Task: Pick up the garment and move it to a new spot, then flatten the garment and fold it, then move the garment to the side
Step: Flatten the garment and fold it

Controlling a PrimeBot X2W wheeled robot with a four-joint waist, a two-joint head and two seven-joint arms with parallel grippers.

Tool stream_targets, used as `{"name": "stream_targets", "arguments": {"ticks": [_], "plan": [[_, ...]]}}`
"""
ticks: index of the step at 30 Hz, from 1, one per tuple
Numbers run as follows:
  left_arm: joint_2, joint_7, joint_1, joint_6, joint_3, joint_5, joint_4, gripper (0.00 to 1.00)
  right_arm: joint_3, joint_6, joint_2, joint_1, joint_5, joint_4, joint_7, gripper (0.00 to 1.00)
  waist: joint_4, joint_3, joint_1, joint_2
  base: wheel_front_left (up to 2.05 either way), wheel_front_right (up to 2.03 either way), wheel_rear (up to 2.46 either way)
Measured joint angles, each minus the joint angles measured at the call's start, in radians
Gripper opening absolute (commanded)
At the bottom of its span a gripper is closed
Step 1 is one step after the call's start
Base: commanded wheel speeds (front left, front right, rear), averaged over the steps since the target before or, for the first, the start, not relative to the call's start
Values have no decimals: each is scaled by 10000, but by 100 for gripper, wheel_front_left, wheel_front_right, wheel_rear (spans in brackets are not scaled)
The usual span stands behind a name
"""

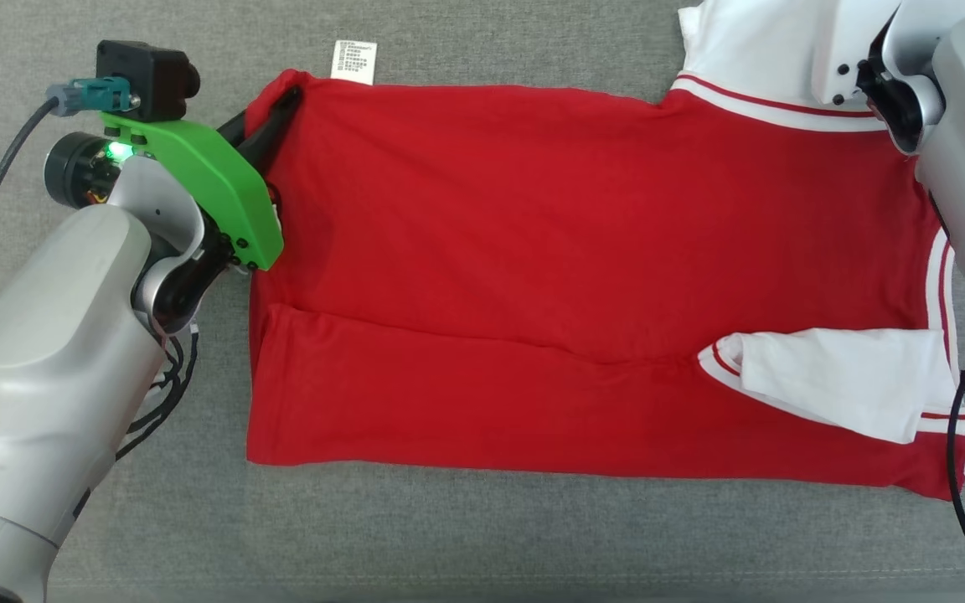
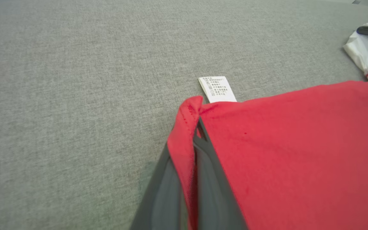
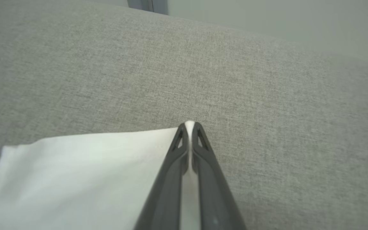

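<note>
1. Currently the red T-shirt [image 1: 533,276] lies spread sideways on the grey fabric surface [image 1: 482,536], with its bottom hem toward the robot's left and its shoulders toward the right.
2. Its near long edge is folded up over the body, which leaves a soft crease running across the red cloth.
3. The near sleeve [image 1: 843,389], white with red-striped trim, is tucked in on top of that folded part.
4. The far sleeve [image 1: 750,42], also white, sticks out past the shirt's far edge at the upper right of the head view.
5. The left gripper [image 1: 281,105] is clenched on the far corner of the hem. In the left wrist view the red hem runs pinched between its two dark fingers [image 2: 212,179].
6. A white care label [image 2: 217,89] lies flat on the grey surface, poking out from under the shirt's edge just beyond that corner.
7. The right gripper [image 3: 189,125] is clamped on the edge of the far sleeve, with a sliver of white cloth showing between its closed fingertips.
8. Both pinched edges sit low, at or close to the grey surface.
</note>
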Motion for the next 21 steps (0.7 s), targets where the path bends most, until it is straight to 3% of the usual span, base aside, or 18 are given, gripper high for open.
{"name": "stream_targets", "arguments": {"ticks": [13, 21], "plan": [[311, -901, 385, -2, -119, -318, 533, 0, 500, -2, -184, 806, 520, -803, -2067, 0, -585, -997, 0, 0, 0, 0, 0], [500, -1425, 1036, 0, -186, -339, 646, 0, 993, -2, -221, 2143, 995, -2079, -3354, 0, -944, -1599, 0, 0, 0, 0, 0]]}}
